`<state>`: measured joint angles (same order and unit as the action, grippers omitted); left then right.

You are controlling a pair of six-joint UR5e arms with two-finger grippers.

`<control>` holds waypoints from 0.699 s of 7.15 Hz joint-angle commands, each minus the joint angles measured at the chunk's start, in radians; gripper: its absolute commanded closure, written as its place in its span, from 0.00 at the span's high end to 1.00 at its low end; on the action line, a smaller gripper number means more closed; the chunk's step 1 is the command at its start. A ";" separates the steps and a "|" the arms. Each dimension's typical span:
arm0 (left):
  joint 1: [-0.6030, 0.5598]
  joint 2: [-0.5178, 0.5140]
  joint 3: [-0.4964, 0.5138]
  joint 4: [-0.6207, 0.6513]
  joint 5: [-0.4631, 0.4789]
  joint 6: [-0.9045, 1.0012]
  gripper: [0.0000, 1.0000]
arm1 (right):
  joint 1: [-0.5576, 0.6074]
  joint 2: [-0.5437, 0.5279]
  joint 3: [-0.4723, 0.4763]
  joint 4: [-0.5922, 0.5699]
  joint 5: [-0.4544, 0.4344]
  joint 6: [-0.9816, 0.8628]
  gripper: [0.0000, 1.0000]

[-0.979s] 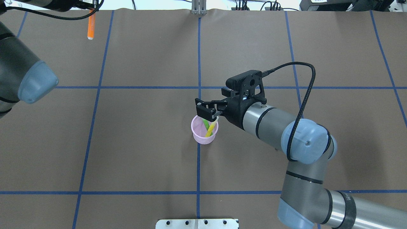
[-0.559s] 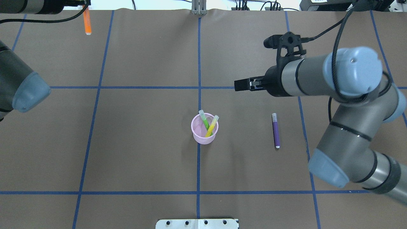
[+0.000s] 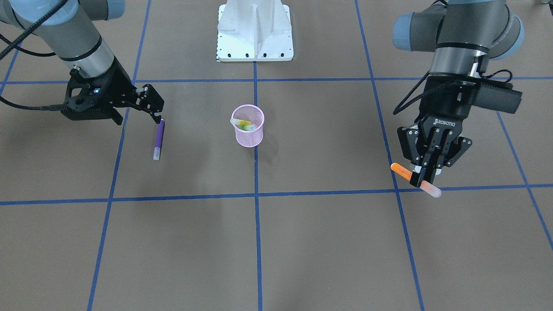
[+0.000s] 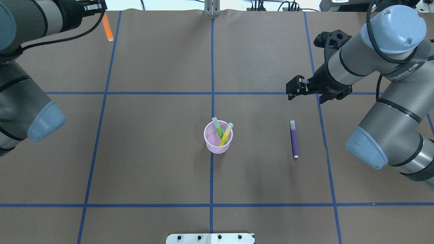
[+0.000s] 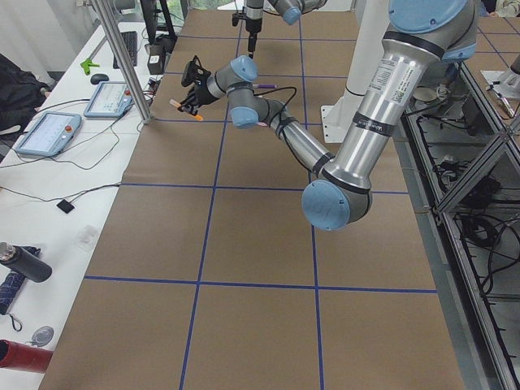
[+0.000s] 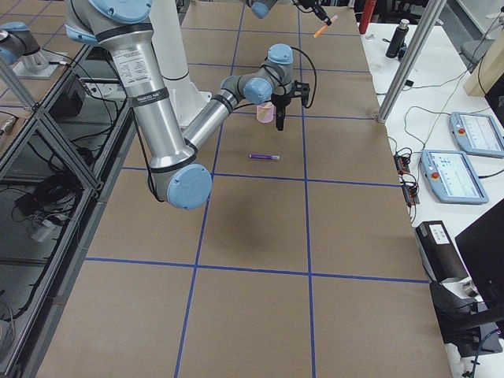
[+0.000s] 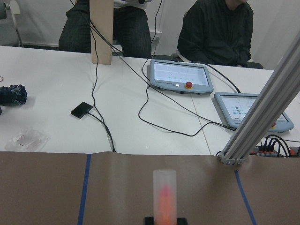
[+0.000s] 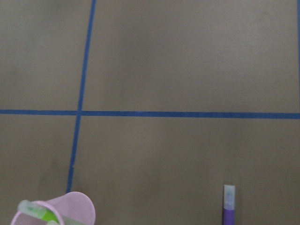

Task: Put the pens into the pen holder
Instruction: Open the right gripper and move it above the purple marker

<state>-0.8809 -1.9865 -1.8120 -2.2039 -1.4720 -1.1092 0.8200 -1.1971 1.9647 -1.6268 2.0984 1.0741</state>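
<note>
So the pink mesh pen holder [image 4: 217, 145] sits mid-desk, right on a tape crossing line, with a green pen [image 4: 217, 126] and a yellow pen [image 4: 227, 130] leaning crossed inside, caps poking over the rim. It looks central so either arm can reach it.

Two pens are not in yet. The purple pen [image 4: 294, 139] lies flat on the desk [image 4: 152, 169], well off to the robot's right of the holder. The right claw [image 4: 293, 89] hangs above and beyond it, jaws apart, gripping nothing. My guess is it's lining up for that pickup.

The left claw [image 3: 421, 177] is way out near the far desk edge, pinched tight on the orange pen [image 3: 401, 171]. It grips the pen crosswise around mid-length, so both ends stick out. That's fine for carrying, but it'll probably need tipping upright before it drops cleanly into the cup.

The surface is brown paper marked off with blue tape lines [image 4: 212, 67], which gives you handy reference squares. Past the paper there's a white bench with tablets [image 7: 180, 77], loose cables and an aluminium post [image 7: 262, 112]. A couple of people [image 7: 215, 28] are sitting behind it.
</note>
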 commanded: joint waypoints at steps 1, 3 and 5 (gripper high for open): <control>0.083 -0.002 0.020 -0.029 0.122 -0.057 0.00 | -0.021 0.007 -0.102 -0.012 -0.003 -0.015 0.99; 0.105 -0.008 0.046 -0.051 0.151 -0.058 0.00 | -0.062 0.007 -0.133 0.045 -0.002 -0.093 0.99; 0.131 -0.011 0.098 -0.118 0.192 -0.058 0.00 | -0.082 0.008 -0.170 0.050 -0.003 -0.112 0.99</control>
<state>-0.7698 -1.9938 -1.7475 -2.2807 -1.3091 -1.1670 0.7523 -1.1899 1.8195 -1.5842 2.0964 0.9812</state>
